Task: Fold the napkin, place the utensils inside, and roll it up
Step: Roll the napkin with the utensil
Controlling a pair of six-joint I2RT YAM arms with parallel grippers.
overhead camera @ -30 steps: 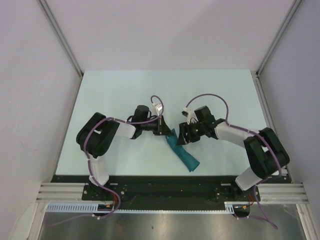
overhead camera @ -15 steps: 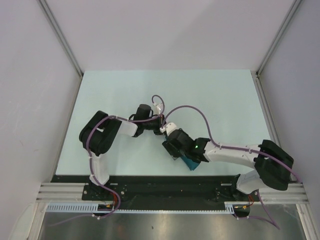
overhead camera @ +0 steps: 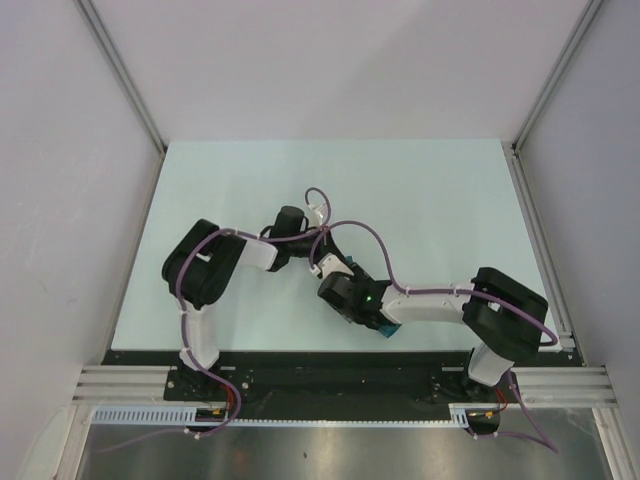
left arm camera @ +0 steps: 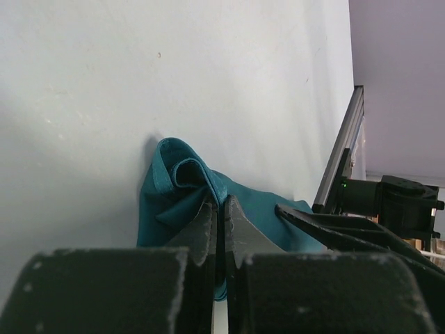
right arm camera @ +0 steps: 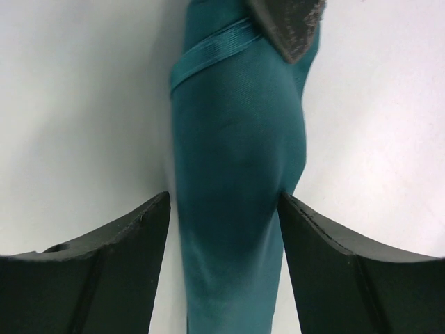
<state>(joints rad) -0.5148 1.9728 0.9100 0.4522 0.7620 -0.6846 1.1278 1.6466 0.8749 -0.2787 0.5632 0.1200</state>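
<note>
The teal napkin [right arm camera: 236, 174] lies rolled into a long narrow bundle on the table; in the top view only its near tip [overhead camera: 388, 327] shows from under the right arm. My left gripper [left arm camera: 217, 205] is shut on a fold at the roll's far end [left arm camera: 174, 184]; in the top view it [overhead camera: 322, 258] is at the middle of the table. My right gripper [right arm camera: 224, 209] is open and straddles the roll, one finger on each side, low over it [overhead camera: 335, 285]. No fork is in sight.
The pale table [overhead camera: 250, 190] stretches out behind and to both sides of the arms. A metal rail [left arm camera: 341, 149] runs along the table's edge in the left wrist view. White walls enclose the workspace.
My right arm has swung in from the right and come down over the rolled napkin, covering most of it in the top view. The left gripper has stayed at the roll's far end.
</note>
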